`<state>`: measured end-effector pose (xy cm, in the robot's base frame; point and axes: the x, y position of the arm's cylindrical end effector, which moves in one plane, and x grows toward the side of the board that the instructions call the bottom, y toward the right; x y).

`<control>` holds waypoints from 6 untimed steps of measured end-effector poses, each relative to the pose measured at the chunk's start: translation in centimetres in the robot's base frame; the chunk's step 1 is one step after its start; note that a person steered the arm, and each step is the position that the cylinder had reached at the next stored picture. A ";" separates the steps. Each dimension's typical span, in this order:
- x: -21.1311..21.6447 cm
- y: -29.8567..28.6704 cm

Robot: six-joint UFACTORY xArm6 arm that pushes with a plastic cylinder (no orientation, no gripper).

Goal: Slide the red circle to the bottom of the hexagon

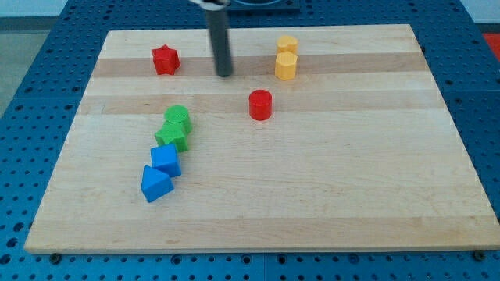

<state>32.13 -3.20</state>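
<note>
Nearest the view's bottom, a blue block [155, 184] and blue cube [166, 160] trail up to two green blocks [175, 127], leaving bare board [351, 195] rightward. Red circle [260, 104] sits mid-board, below-left of the stacked yellow blocks [287, 59], possibly hexagons. My tip [225, 74], jawless, stands between red star [165, 60] and yellows, above-left of the circle, its top cut off.

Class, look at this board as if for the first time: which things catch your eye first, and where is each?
The dark rod comes down from the view's top, my tip resting between the red star on its left and two touching yellow blocks on its right. The red circle stands alone just below the yellow pair. At centre-left, green blocks and blue blocks form a slanting chain.
</note>
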 end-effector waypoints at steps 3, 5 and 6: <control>10.8 7.7; 6.9 -3.4; 8.0 1.6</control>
